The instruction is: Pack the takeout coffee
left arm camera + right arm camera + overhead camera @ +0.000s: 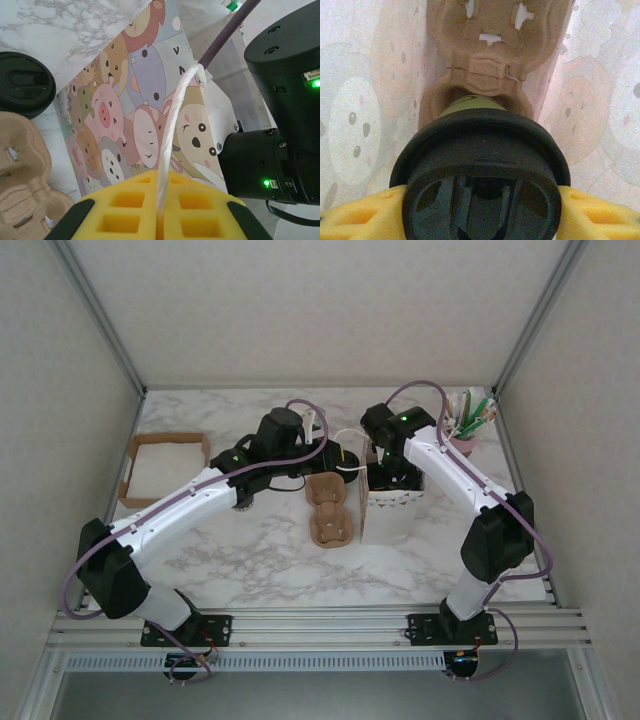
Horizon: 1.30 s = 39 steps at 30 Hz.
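From above, a white-veined marble table (250,560) carries a brown moulded-pulp carrier (330,512) just beside an upright printed paper bag (395,498). The left wrist view shows the left gripper (160,220) with its yellow gridded fingers (125,210) pinched tight on the bag's twisted white cord handle (172,130); a black-lidded cup (22,82) stands nearby. In the right wrist view, the right gripper (480,210) stands partly open, clamped on the round black lid of the takeout coffee (480,150). Its olive-green cup sits in a second carrier (490,55) inside the bag.

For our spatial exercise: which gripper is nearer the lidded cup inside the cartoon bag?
Right. The right gripper holds that cup inside the bag; the left gripper, outside, pinches its string handle.
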Available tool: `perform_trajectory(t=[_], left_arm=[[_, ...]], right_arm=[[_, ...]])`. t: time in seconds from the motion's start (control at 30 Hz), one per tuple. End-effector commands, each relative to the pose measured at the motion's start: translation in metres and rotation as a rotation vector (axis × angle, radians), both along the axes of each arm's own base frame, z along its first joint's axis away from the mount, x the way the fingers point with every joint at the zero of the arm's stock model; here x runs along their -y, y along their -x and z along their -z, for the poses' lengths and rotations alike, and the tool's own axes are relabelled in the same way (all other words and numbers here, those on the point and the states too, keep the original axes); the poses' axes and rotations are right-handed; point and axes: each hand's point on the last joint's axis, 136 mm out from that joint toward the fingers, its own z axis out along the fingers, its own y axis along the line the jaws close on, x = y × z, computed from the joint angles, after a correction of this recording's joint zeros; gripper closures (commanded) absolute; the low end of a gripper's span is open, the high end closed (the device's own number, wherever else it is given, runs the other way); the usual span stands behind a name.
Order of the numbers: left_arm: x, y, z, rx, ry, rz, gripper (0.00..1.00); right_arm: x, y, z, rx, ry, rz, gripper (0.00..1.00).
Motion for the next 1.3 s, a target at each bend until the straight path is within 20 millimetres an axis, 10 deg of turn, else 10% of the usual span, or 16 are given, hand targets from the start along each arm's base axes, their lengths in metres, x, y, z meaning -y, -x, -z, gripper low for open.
perform_trajectory(t=[0.0,1.27], left_arm=[[-0.0052,-0.0031,-0.0104,0.028,-0.004,-0.018,0.91],[-0.004,-0.0032,-0.01,0.027,-0.002,-0.014,0.91]], right_arm=[[-0.0021,0.0039,0.0015,-0.016,-0.004,-0.001,0.35],[-0.0019,0.0056,0.0039,-0.021,-0.004,-0.002,0.35]])
